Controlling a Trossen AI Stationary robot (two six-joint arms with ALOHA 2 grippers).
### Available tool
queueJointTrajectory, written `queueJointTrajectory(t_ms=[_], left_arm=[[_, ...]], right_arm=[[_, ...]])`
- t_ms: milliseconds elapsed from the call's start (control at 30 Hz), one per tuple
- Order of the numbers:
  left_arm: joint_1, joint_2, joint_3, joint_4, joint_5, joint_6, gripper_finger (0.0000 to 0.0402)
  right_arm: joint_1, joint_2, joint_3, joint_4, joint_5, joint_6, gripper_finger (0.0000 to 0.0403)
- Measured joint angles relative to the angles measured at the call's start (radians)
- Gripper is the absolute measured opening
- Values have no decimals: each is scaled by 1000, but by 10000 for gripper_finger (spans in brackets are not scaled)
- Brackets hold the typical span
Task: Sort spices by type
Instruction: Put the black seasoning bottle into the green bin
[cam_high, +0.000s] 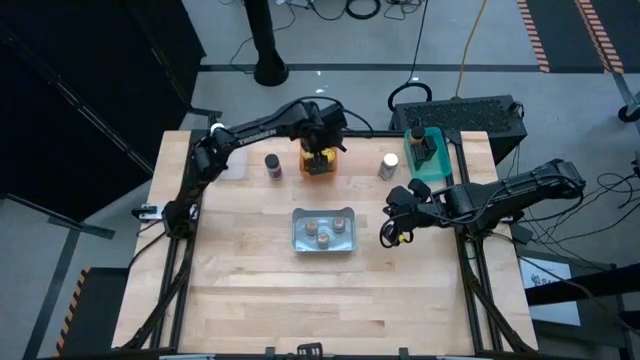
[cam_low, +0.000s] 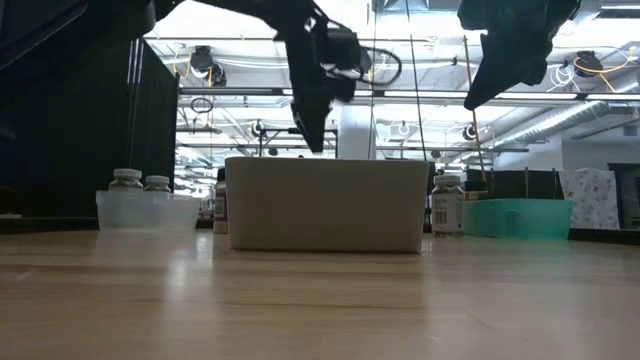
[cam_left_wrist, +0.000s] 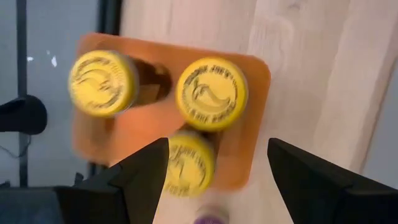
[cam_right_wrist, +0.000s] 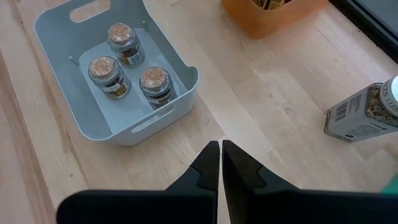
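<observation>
An orange bin (cam_high: 318, 160) (cam_left_wrist: 249, 81) near the far edge holds three yellow-lidded spice jars (cam_left_wrist: 211, 93), standing upright. My left gripper (cam_high: 318, 150) (cam_left_wrist: 214, 171) hangs open above it, its fingers higher than the jars' lids, with no jar between them. A grey bin (cam_high: 298, 240) (cam_right_wrist: 59, 25) at mid-table holds three brown-lidded jars (cam_right_wrist: 118, 59). A dark-lidded jar (cam_high: 272, 165) and a white-lidded jar (cam_high: 388, 165) (cam_right_wrist: 364, 115) stand loose on the table. My right gripper (cam_high: 393, 228) (cam_right_wrist: 221, 155) is shut and empty, above the table right of the grey bin.
A teal bin (cam_high: 437, 180) (cam_low: 520, 217) with a dark jar (cam_high: 422, 150) sits at the far right. A clear bin (cam_low: 148, 208) with two jars stands at the far left. In the low view the grey bin (cam_low: 325, 205) hides the orange one. Bare wood lies toward the near edge.
</observation>
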Motion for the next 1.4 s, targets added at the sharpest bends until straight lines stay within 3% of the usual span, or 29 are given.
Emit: queueJointTrajectory(t_ms=[133,267,333,533,733,900,1100,1400], left_arm=[[0,-17,104,-87,34,-1,281],[-21,-90,75,-51,205,-3,281],[-56,-126,39,-21,210,-15,281],[-204,-299,-177,81,114,-85,281],[-407,-581,-578,384,-19,-281,281],[-608,-767,-845,561,-230,-501,281],[-806,-879,-982,528,-483,-792,281],[-993,-899,-1046,376,-587,-1089,281]], right_arm=[[0,0,0,13,45,3,0],[0,0,0,14,59,15,0],[0,0,0,11,59,32,0],[26,0,-37,16,57,85,0],[46,1,-83,20,52,125,0],[46,1,-83,42,53,118,0],[46,0,-83,107,53,96,0],[46,0,-83,143,51,146,0]])
